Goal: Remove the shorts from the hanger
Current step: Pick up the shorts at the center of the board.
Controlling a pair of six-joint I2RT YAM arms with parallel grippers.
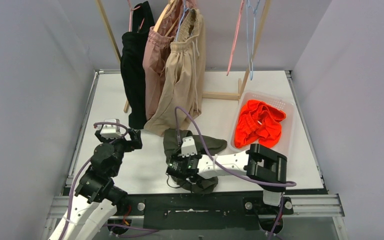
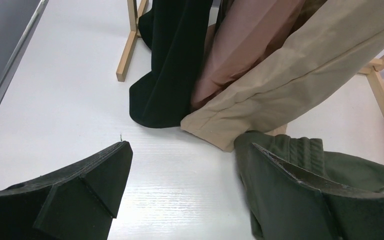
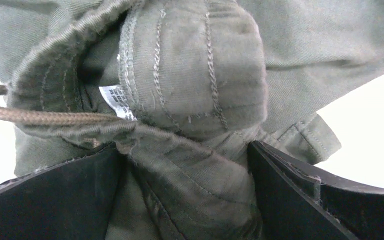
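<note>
Dark olive green shorts (image 1: 214, 145) lie crumpled on the white table (image 1: 115, 95) in front of the rack. My right gripper (image 1: 179, 170) sits low on them, open, with a fold of the olive fabric (image 3: 190, 100) bunched loosely between its spread fingers (image 3: 300, 195). My left gripper (image 1: 117, 140) hovers to the left over bare table, open and empty (image 2: 189, 150). Beige shorts (image 1: 182, 75), dusty pink shorts (image 1: 155, 65) and a black garment (image 1: 135, 75) hang from hangers on the rack. Orange shorts (image 1: 257, 122) lie in the basket (image 1: 286, 106).
The wooden rack's foot bar (image 1: 220, 95) crosses the table behind the olive shorts. Empty pink (image 1: 236, 35) and blue (image 1: 251, 45) hangers dangle at the rack's right end. Grey walls close in both sides.
</note>
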